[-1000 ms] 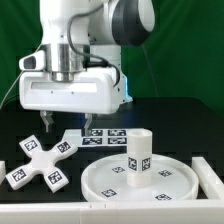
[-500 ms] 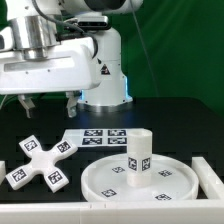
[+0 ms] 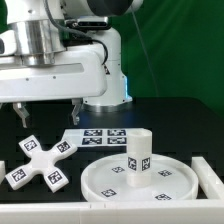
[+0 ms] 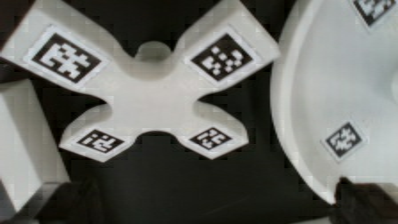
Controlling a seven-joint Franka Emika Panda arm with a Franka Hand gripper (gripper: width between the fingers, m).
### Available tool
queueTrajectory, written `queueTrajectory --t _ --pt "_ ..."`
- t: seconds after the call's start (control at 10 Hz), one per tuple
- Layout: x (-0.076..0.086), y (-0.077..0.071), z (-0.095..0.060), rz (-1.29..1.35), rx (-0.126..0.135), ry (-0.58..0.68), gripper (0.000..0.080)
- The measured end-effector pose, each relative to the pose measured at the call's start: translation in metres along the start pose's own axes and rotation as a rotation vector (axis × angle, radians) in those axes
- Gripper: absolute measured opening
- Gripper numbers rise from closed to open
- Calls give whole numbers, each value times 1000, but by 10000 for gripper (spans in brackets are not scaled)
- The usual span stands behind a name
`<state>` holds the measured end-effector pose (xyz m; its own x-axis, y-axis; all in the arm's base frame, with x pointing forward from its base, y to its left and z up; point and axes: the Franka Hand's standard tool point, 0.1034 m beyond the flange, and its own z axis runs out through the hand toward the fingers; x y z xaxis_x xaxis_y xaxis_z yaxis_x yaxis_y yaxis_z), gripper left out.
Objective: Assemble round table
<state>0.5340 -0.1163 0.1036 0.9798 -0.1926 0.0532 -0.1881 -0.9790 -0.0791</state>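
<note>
The small cross-shaped piece (image 3: pixel 40 160) lies tilted on the black table at the exterior view's left; it fills the wrist view (image 4: pixel 151 85). The large round rimmed disc (image 3: pixel 120 182) lies at the exterior view's right, and its rim shows in the wrist view (image 4: pixel 338 95). The short thick cylinder (image 3: pixel 138 157) stands upright on the disc. My gripper (image 3: pixel 48 114) hangs open and empty above the cross-shaped piece, apart from it. Its dark fingertips (image 4: pixel 363 196) show at the edge of the wrist view, and the gripper (image 4: pixel 214 205) holds nothing.
The marker board (image 3: pixel 100 135) lies flat behind the disc. A white rail (image 3: pixel 60 212) runs along the front edge and a white block (image 3: pixel 208 178) stands at the exterior view's right. A white bar (image 4: pixel 15 140) shows beside the cross in the wrist view.
The arm has swung toward the exterior view's left and come closer to the camera; the gripper now hangs over the cross-shaped piece. The parts have not moved.
</note>
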Motion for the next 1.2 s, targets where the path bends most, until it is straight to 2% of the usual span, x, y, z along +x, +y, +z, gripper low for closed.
queueTrajectory --t 0.3,0.4,0.5,0.6,0.7,0.8,1.1,1.2 --pt "-2 0 2 -1 4 -22 649" --pt "-3 0 1 20 26 -105 649" --pt "7 -3 -3 63 39 -165 649" --pt "8 -6 -5 91 63 -246 649" --pt "14 -5 -6 117 75 -306 649" --pt "19 -6 -3 117 62 -283 649" --pt "18 -5 -2 118 61 -284 649" --pt "18 1 1 90 50 -324 649"
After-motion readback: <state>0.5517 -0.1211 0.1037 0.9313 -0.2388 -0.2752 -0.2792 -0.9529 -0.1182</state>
